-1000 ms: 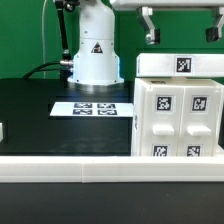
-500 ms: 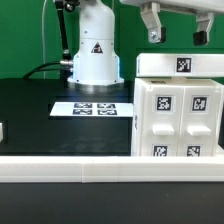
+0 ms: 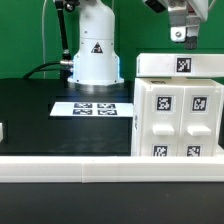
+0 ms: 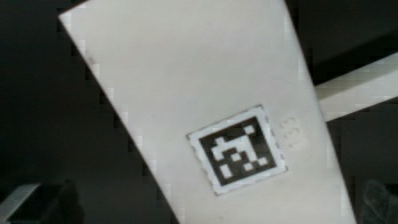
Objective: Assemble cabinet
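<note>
1. Cabinet parts are sitting at the exterior view's right: a white plastic box body (image 3: 178, 118) is standing on the black tabletop (image 3: 35, 115), its front face showing small rectangular white panels (image 3: 160, 108) printed with black-and-white square tags.
2. Lying across the top of that body is a white slab (image 3: 180, 65) carrying one tag; whether anything is sitting inside the body cannot be told, since the panels are covering its front.
3. Hanging above the slab, near the exterior view's upper right corner, is the grey two-finger gripper (image 3: 182, 32); it is holding nothing, and its jaws are spread fully open.
4. Filling the wrist view is a tilted white panel (image 4: 196, 110) with one square tag, dark surroundings showing beside it.
5. Lying flat on the tabletop, just beside the box body, is the marker board (image 3: 92, 108), and the white robot base (image 3: 93, 55) is standing behind it.
</note>
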